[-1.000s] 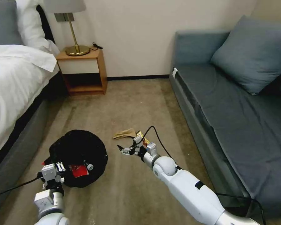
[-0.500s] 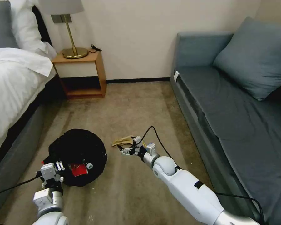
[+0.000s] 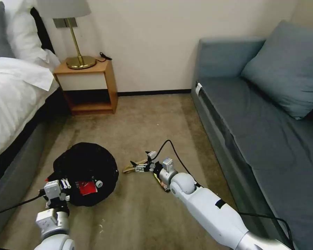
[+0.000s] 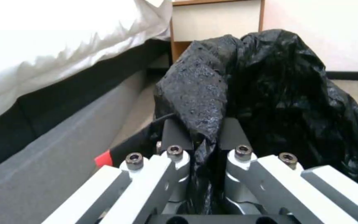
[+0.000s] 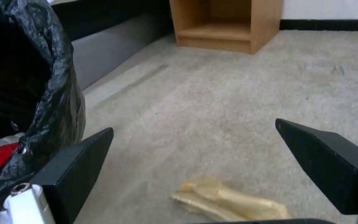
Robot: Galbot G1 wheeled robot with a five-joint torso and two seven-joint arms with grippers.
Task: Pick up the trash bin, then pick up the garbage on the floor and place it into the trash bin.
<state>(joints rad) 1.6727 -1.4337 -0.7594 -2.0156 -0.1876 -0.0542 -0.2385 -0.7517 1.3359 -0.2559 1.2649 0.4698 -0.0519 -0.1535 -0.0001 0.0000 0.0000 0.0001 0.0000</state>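
The trash bin [image 3: 85, 166], a black basket lined with a crinkly black bag, hangs low at the left by the bed. My left gripper [image 3: 63, 185] is shut on its rim and bag [image 4: 206, 102]. Inside the bin lie a red-white wrapper [image 3: 87, 189] and a bottle's white cap [image 3: 99, 184]. My right gripper [image 3: 139, 162] is open, low over the carpet, with the crumpled tan paper [image 3: 129, 169] just below and between its fingers [image 5: 75, 168]. The wrist view shows the same tan paper [image 5: 228, 202]. A gold-brown snack wrapper [image 3: 161, 181] lies beside my right wrist.
A bed [image 3: 14, 100] runs along the left and a grey-blue sofa [image 3: 264, 125] along the right. A wooden nightstand [image 3: 87, 86] with a brass lamp [image 3: 76, 41] stands against the far wall. Open carpet [image 3: 153, 118] lies between them.
The whole view has shifted as the robot moved forward, carrying the bin along. The tan paper, earlier ahead of my open right gripper, now lies under it. The snack wrapper is now beside the wrist.
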